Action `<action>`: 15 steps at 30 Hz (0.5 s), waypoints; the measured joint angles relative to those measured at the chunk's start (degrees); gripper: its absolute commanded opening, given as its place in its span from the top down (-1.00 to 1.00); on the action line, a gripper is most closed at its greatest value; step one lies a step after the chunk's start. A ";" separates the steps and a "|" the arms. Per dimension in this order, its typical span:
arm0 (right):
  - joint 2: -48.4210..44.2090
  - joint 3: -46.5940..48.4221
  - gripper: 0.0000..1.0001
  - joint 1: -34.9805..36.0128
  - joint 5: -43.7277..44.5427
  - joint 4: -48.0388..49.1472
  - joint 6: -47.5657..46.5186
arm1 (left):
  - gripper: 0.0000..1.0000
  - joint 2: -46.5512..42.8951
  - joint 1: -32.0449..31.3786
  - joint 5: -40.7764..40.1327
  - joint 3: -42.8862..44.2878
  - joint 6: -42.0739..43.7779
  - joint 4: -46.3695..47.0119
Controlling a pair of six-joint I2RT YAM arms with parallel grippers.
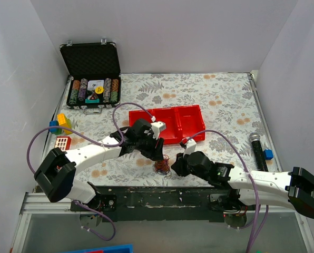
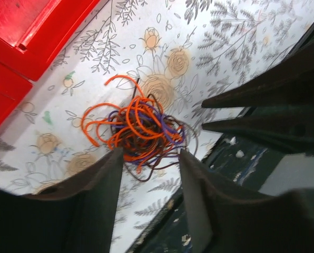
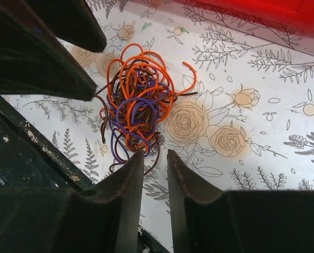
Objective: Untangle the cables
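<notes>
At the near edge of the floral-printed counter (image 1: 215,100), the cables (image 1: 162,166) lay flat between the two arms, a small knot of thin orange, purple and dark brown wires. The left jaws were spread, their tips low on either side of the knot's edge, and they held nothing. The right jaws stood only narrowly parted, with their tips just short of the nearest loops. Whether a strand sat between them could not be told.

Done well, the step probably called for each side to take a separate strand rather than the mass. A free orange end (image 3: 188,71) curled out of the knot and looked like the cleaner hold for one arm. The other arm could pin a purple or brown loop. A slow pull apart, kept low over the counter, should let the loops slide instead of cinching. Closing on the whole knot would likely just compact it.

The shallow red plastic tray (image 1: 191,121) stood just behind the knot; farther back, the open black case of poker chips (image 1: 91,60) stood well apart from the work.
</notes>
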 measured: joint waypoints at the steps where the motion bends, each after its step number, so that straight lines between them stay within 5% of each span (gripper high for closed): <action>1: 0.00 0.00 0.28 0.00 -0.02 0.20 -0.28 | -0.10 0.57 0.00 0.31 0.31 -0.52 0.13; 8: 0.70 0.02 0.27 0.00 -0.50 3.69 -1.60 | -0.08 4.50 0.00 1.29 1.31 -3.96 1.46; 15: -0.26 -1.40 0.28 0.00 -1.70 5.44 -1.57 | 0.47 6.99 0.00 1.18 1.68 -5.62 1.92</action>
